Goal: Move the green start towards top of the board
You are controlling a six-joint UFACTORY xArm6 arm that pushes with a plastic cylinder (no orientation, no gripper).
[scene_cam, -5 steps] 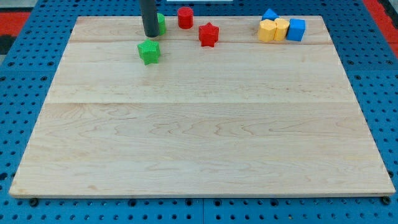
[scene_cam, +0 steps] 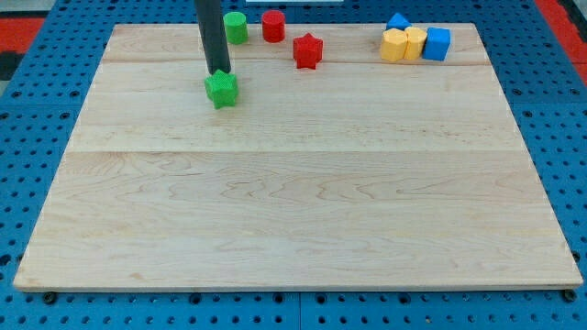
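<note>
The green star (scene_cam: 221, 90) lies on the wooden board (scene_cam: 293, 183) in its upper left part. My tip (scene_cam: 218, 72) stands right at the star's top edge, touching it or nearly so. The rod rises from there out of the view's top.
A green cylinder (scene_cam: 237, 27) and a red cylinder (scene_cam: 273, 26) stand near the board's top edge. A red star (scene_cam: 308, 50) lies to the right of them. At the top right, two yellow blocks (scene_cam: 404, 44) and two blue blocks (scene_cam: 437, 43) sit clustered together.
My tip moved down the view, from beside the green cylinder to the green star's top edge. The green star shifted slightly downward. The green cylinder now shows fully.
</note>
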